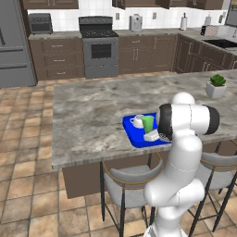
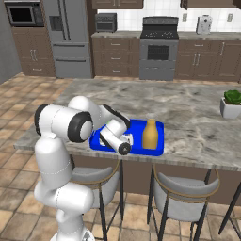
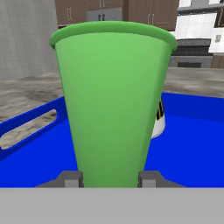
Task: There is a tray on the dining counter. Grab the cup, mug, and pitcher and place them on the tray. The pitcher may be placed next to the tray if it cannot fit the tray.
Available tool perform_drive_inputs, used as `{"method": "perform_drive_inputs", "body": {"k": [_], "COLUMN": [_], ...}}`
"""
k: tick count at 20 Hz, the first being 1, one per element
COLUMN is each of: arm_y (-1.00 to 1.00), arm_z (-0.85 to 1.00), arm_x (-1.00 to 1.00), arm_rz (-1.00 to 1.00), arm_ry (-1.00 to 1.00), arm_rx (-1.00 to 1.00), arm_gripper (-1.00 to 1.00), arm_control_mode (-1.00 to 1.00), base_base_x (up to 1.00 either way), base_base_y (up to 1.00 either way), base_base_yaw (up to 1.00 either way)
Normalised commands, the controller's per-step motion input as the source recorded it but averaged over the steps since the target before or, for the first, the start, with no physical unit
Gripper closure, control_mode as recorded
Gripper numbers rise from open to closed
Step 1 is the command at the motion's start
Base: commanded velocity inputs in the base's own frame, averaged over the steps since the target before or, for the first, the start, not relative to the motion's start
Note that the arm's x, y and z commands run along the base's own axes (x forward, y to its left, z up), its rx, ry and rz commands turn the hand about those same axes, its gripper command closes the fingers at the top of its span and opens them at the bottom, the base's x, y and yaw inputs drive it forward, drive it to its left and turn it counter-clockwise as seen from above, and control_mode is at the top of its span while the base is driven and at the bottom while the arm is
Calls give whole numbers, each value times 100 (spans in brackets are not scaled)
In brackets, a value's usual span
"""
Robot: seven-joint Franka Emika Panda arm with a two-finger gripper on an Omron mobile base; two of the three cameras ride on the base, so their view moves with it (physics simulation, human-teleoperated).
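Note:
The green cup [image 3: 113, 100] stands upright over the blue tray [image 3: 192, 144], its base between my fingertips [image 3: 70, 178], which press against both sides. My gripper [image 3: 110, 179] is shut on the cup. From the left base view the cup [image 1: 148, 124] is on the tray [image 1: 132, 136] beside the white mug [image 1: 137, 121], with my gripper [image 1: 152, 135] just in front of it. A sliver of the mug [image 3: 158, 120] peeks out behind the cup. The yellow-orange pitcher [image 2: 150, 134] stands on the right part of the tray [image 2: 157, 143], near the dining counter's [image 2: 188, 113] front edge.
A potted plant [image 1: 215, 86] in a white pot sits at the counter's right end. Grey stools [image 1: 132, 180] stand under the counter's front edge. The tray's slotted handle rim [image 3: 30, 124] lies left of the cup. My own elbow [image 1: 187, 119] blocks the tray's right side.

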Motion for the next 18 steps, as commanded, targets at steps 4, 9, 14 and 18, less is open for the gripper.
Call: {"method": "perform_drive_inputs", "body": {"k": [4,9,14,18], "arm_y": [0,0,0,0], "arm_z": [-15,-9,-4,0], "arm_x": [-14,-18,-16,-1], "arm_rz": [0,0,0,0], "arm_ry": [0,0,0,0], "arm_rx": [0,0,0,0], "arm_gripper": [-100,-100,-100,-100], "arm_control_mode": [-100,-100,-100,-100], "base_base_x": [0,0,0,0], "base_base_y": [0,0,0,0], "base_base_yaw": [0,0,0,0]}}
